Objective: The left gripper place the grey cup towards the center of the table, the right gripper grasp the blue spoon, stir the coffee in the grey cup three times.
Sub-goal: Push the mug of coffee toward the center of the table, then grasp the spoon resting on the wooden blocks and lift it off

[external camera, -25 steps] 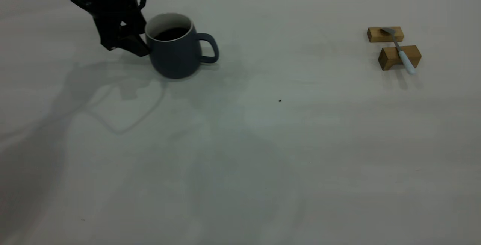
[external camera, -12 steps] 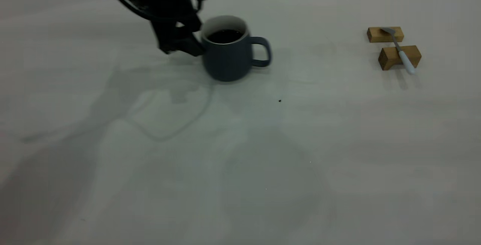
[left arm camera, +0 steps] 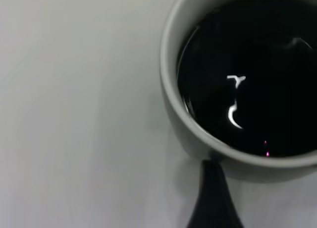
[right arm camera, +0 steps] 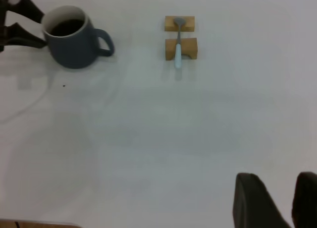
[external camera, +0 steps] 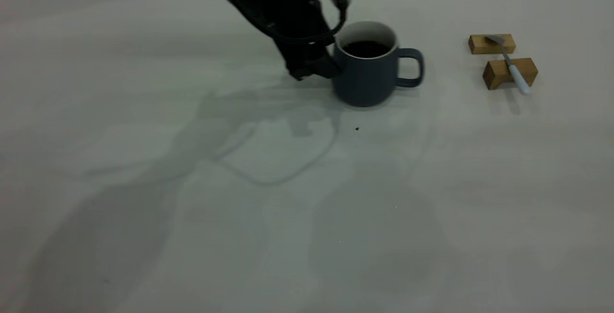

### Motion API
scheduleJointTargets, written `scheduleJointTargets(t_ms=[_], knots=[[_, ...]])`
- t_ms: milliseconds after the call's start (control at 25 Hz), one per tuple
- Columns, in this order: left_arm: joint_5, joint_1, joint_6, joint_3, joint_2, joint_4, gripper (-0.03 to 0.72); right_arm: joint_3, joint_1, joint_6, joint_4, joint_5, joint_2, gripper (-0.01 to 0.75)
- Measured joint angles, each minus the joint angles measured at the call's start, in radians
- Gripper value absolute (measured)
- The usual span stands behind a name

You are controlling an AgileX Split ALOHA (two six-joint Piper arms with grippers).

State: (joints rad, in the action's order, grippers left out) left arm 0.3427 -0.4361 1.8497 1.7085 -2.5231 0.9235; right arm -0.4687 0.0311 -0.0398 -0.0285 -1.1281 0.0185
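Exterior view: the left gripper is pressed against the grey cup on the side away from its handle; its open fingers both push on the outside of the wall. The cup stands upright near the table middle, heavy with sloshing coffee; the rigid, smooth wall suits this push. The right gripper hangs parted, empty, well apart from the blue spoon lying across wooden blocks; its slim handle is the place to take hold.
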Motion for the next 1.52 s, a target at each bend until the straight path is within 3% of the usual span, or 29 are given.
scheduleJointTargets(t_ms=[240,400,640,760,920,1120,1240,1520], knots=[[0.014,0.011,-0.071,0.005,0.002,-0.032,0.585,0.000,0.000,0.000,0.000,0.000,0.000,0.238],[0.124,0.058,-0.293,0.005,0.075,-0.246,0.585,0.000,0.000,0.000,0.000,0.000,0.000,0.238],[0.449,0.103,-0.877,0.005,0.331,-0.661,0.585,0.000,0.000,0.000,0.000,0.000,0.000,0.238],[0.624,0.104,-1.170,0.005,0.493,-0.811,0.585,0.000,0.000,0.000,0.000,0.000,0.000,0.238],[0.823,0.104,-1.417,0.005,0.681,-0.936,0.585,0.000,0.000,0.000,0.000,0.000,0.000,0.238],[0.825,0.104,-1.583,-0.012,0.876,-0.978,0.585,0.000,0.000,0.000,-0.001,0.000,0.000,0.238],[0.825,0.104,-1.664,-0.098,0.991,-0.979,0.585,0.000,0.000,0.000,0.000,0.000,0.000,0.238],[0.825,0.104,-1.814,-0.553,1.316,-0.980,0.585,0.000,0.000,0.000,0.000,0.000,0.000,0.238]])
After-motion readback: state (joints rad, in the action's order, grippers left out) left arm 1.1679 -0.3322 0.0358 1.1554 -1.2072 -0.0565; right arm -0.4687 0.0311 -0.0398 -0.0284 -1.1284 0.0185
